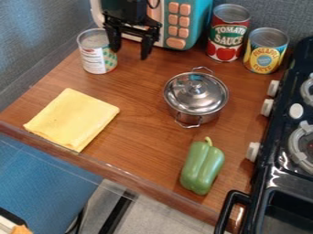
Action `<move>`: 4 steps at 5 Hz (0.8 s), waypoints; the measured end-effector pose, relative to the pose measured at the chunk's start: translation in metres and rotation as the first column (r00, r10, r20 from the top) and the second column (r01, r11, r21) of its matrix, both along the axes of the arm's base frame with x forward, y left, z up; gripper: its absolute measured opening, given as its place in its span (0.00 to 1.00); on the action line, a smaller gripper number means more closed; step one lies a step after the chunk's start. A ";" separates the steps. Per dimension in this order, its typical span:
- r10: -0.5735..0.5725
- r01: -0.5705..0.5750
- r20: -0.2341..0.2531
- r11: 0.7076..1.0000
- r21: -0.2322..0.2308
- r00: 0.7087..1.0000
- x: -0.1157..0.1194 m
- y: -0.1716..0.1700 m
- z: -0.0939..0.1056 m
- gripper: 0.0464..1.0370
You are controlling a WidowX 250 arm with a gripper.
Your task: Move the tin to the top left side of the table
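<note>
Evidently, the pincer [131,51] is spread open, nothing gripped. The upright tin [96,58] is set just to its left in the view.

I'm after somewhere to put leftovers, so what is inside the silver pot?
The silver pot has its lid on, with a small knob on top. The lid covers the inside, so I can't tell whether it holds anything.
</note>
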State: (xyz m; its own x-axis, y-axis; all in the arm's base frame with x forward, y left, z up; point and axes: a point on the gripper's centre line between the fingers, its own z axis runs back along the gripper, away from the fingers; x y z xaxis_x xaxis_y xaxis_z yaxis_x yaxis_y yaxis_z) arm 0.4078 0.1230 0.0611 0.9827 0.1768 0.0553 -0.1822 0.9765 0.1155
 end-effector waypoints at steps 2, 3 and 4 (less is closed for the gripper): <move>0.009 -0.009 -0.018 1.000 -0.003 1.000 -0.007 0.014 0.001 0.96; 0.014 -0.014 -0.023 1.000 -0.018 1.000 -0.009 0.017 0.001 0.96; 0.000 -0.002 -0.030 0.998 -0.059 1.000 -0.010 0.013 0.001 0.96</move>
State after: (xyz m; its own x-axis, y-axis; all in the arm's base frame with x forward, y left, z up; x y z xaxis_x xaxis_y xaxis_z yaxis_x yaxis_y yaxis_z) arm 0.3973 0.1360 0.0620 0.9836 0.1797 0.0158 -0.1804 0.9815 0.0635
